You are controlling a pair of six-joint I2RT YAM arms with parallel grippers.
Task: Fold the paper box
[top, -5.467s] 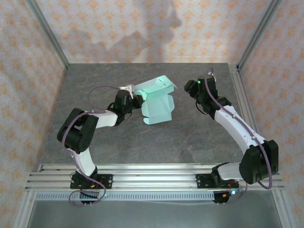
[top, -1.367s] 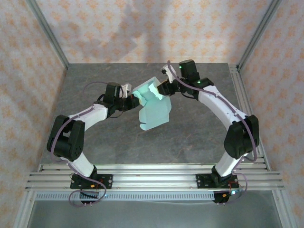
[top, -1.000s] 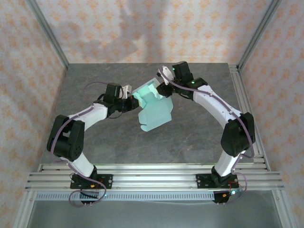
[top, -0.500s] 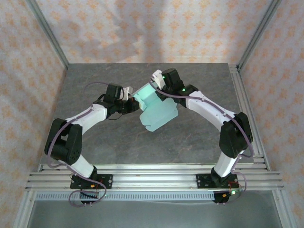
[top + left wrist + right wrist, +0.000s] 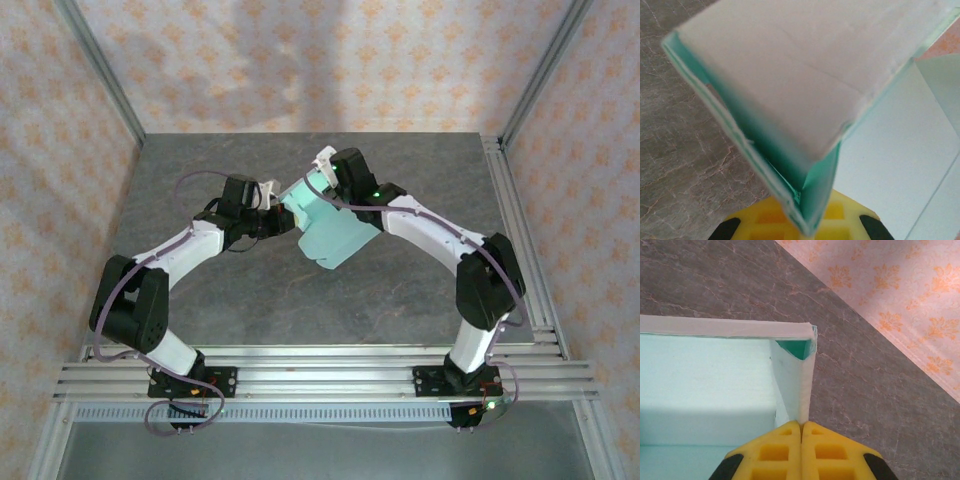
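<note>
The paper box (image 5: pixel 328 228) is pale mint-green card, partly folded and held above the table between both arms. My left gripper (image 5: pixel 284 212) is shut on its left edge; in the left wrist view the folded card (image 5: pixel 790 100) runs down between the yellow fingers (image 5: pixel 840 222). My right gripper (image 5: pixel 322 186) is shut on the box's far top flap. In the right wrist view the yellow fingertips (image 5: pixel 790 440) press together on the flap's thin edge (image 5: pixel 807 385), with the box's open inside (image 5: pixel 705 390) to the left.
The grey stone-pattern table (image 5: pixel 400 290) lies under the box. Patterned walls (image 5: pixel 300 60) and metal corner posts (image 5: pixel 540 70) enclose the workspace. An aluminium rail (image 5: pixel 330 370) runs along the near edge at the arm bases.
My right arm has swung left across the table to the box and closed on its top flap. The box has tilted and shifted slightly right; my left gripper has kept its hold.
</note>
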